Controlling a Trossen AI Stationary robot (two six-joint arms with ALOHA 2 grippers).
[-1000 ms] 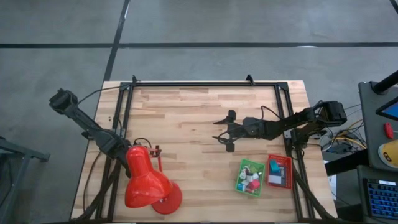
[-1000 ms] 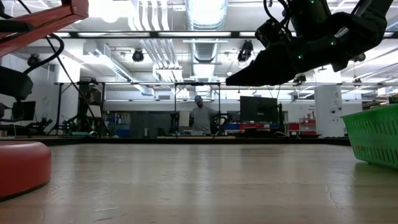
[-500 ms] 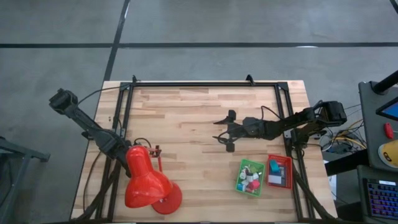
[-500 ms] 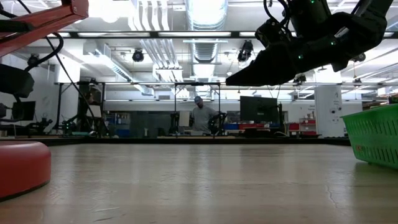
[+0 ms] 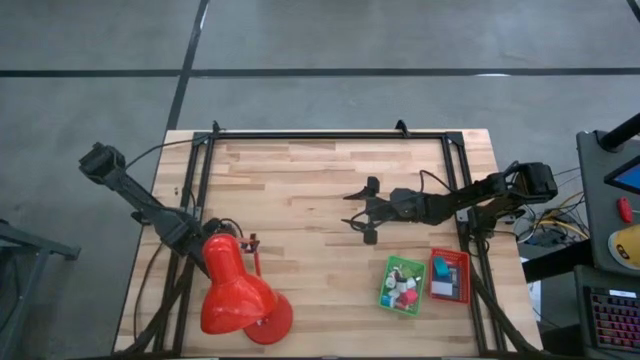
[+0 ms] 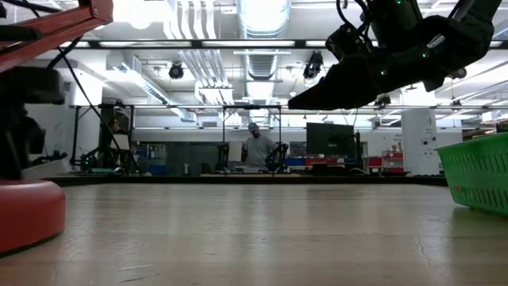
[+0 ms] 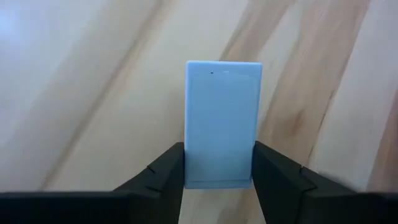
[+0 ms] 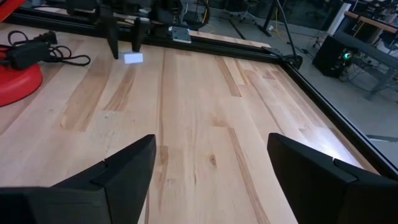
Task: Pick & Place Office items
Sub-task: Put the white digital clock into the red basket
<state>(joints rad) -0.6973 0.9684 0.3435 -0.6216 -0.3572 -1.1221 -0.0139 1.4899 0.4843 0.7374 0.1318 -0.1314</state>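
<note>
Here, the left claw [image 7: 217, 171], hidden behind the red lamp [image 5: 235, 292] in the high view, is seen clamped on a pale blue block [image 7: 222, 123] above the counter [image 5: 300, 200]. Rightward, the right claw [image 5: 360, 212] is held wide apart, and other items are partly made out inside the green tray [image 5: 385, 290] and the red tray [image 5: 462, 272].

The left gripper [image 7: 217, 180] sits beside the lamp [image 5: 237, 295] at the table's [image 5: 300, 180] left edge, a flat block [image 7: 222, 121] between its fingers. The right gripper [image 5: 362, 212] hangs mid-table; two trays [image 5: 388, 285] holding small items [image 5: 402, 290] lie between it and the near edge, by the right rail.
</note>
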